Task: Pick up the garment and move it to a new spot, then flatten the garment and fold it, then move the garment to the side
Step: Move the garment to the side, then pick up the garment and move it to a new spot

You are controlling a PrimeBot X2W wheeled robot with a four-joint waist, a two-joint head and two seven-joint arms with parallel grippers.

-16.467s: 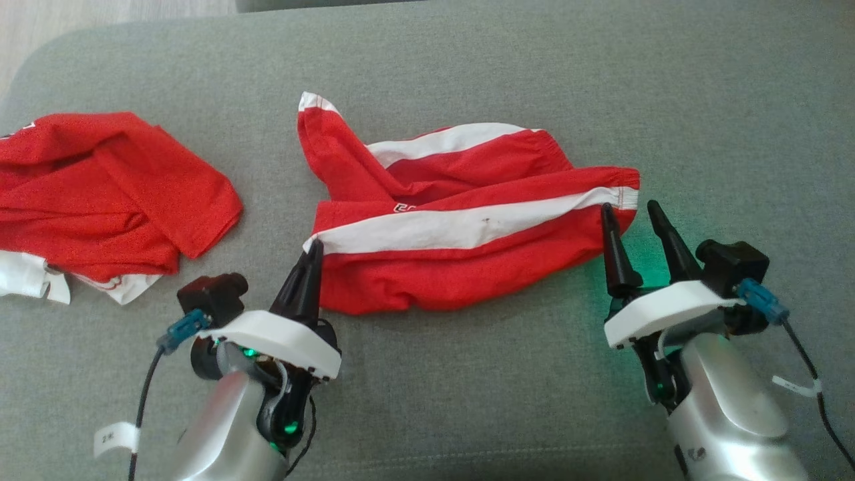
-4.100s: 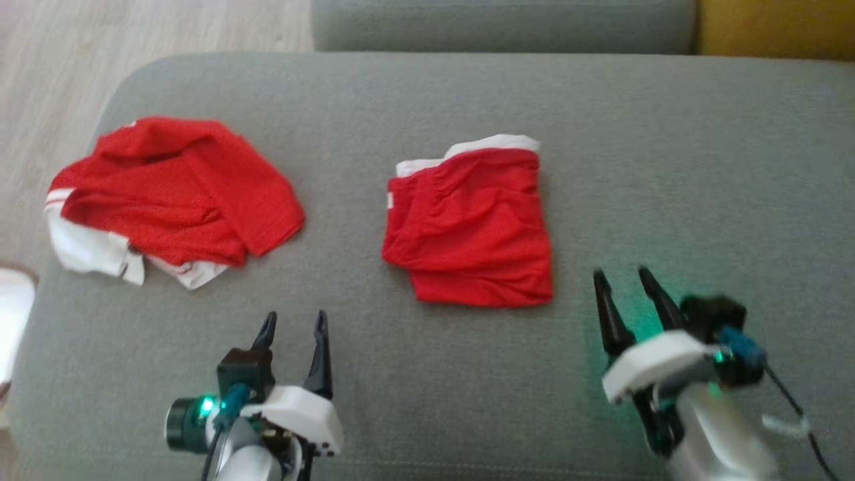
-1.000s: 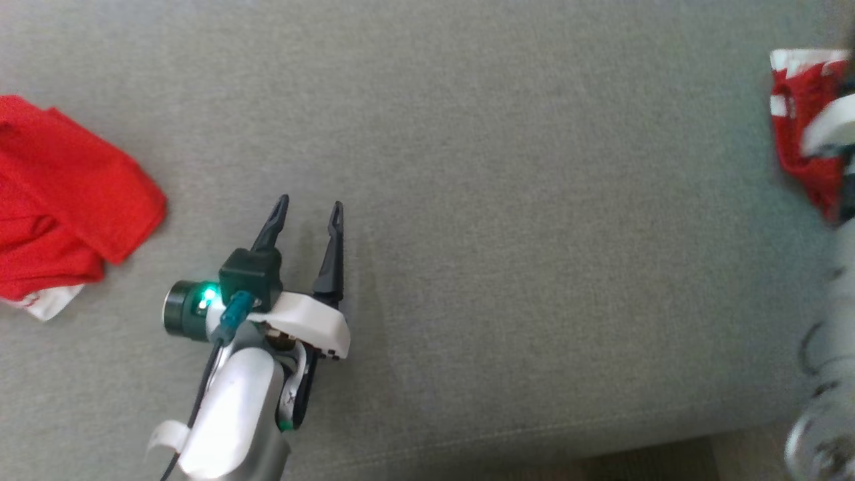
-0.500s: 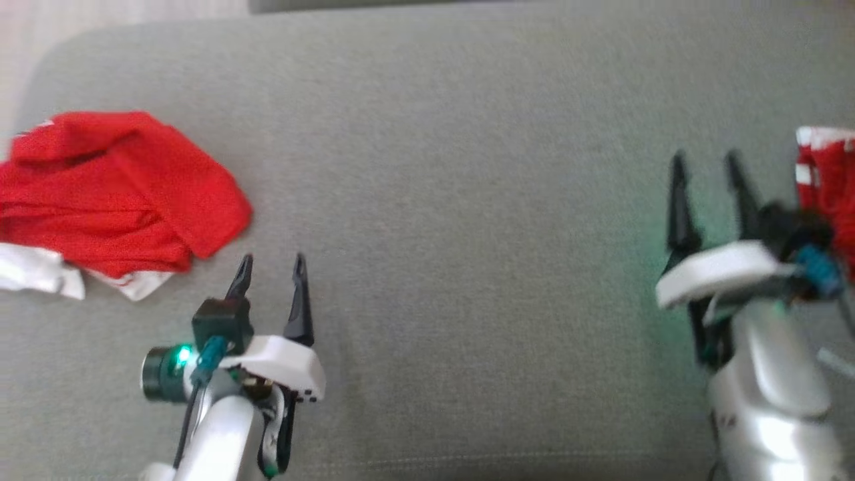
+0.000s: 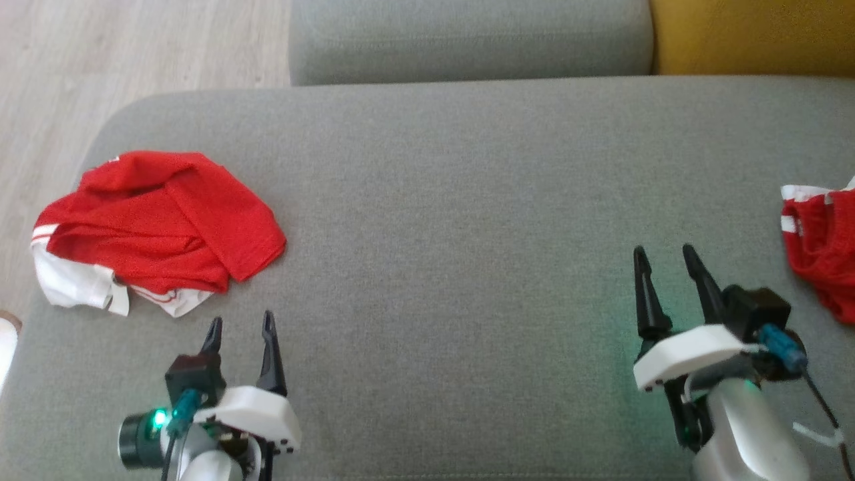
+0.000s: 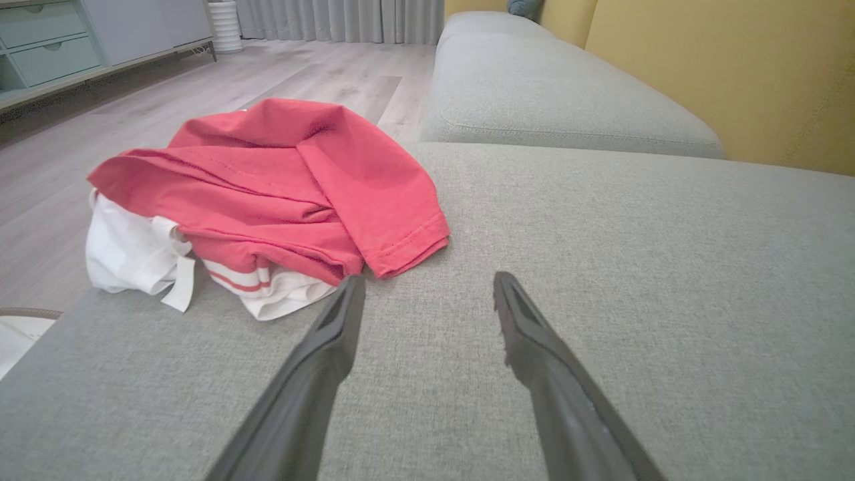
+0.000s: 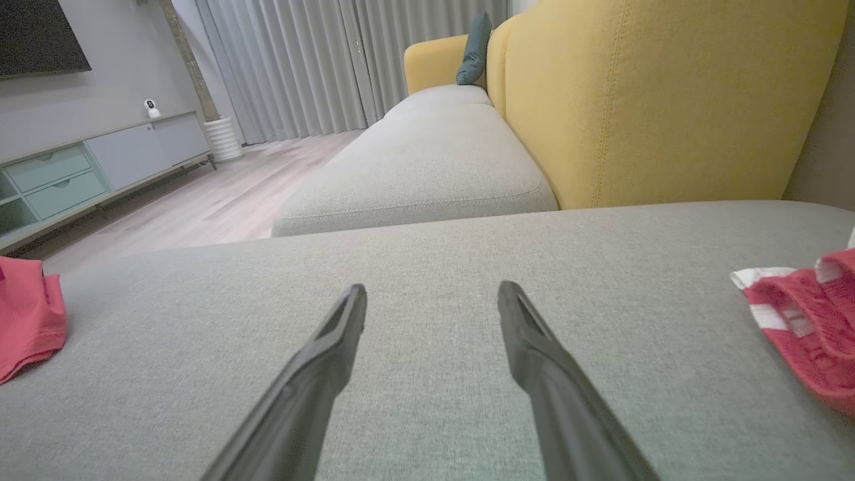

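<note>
Head view: left end effector [image 5: 240, 327] and right end effector [image 5: 663, 264] both spread, empty. Striped red garment [image 5: 818, 257] lies at far right of the grey sofa cushion [image 5: 454, 267], partly out of frame. Risk: left fingers sit near the crumpled red shirt [image 5: 160, 227]; reaching forward could snag it or take it for the target.
</note>
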